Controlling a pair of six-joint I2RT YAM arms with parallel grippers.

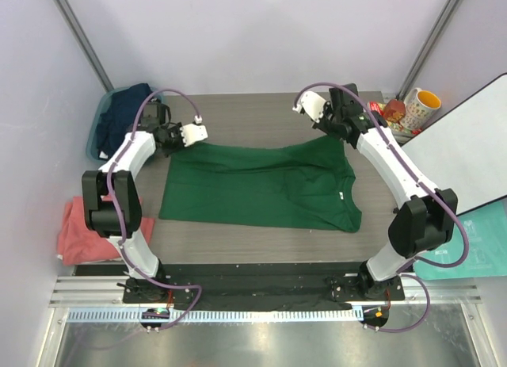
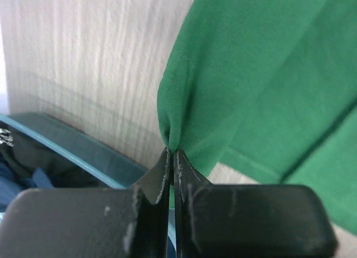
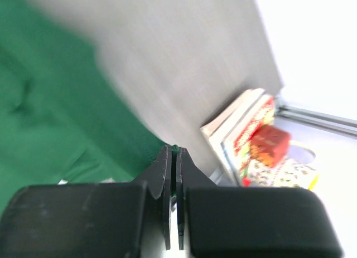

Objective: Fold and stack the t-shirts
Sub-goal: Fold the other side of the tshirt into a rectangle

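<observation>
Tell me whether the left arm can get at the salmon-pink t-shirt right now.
Probably not yet: the left gripper is shut on the green t-shirt's corner. The pink t-shirt lies uncovered close by.

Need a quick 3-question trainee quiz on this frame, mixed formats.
1. True or false: the left pincer and right pincer are both shut on the dark green cotton t-shirt.
2. Where is the navy t-shirt? A) in the teal plastic tub B) on the green shirt C) in the right pincer
3. Fill in: the salmon-pink t-shirt lies beside the ___ arm.
Key: 1 true; 2 A; 3 left.
</observation>
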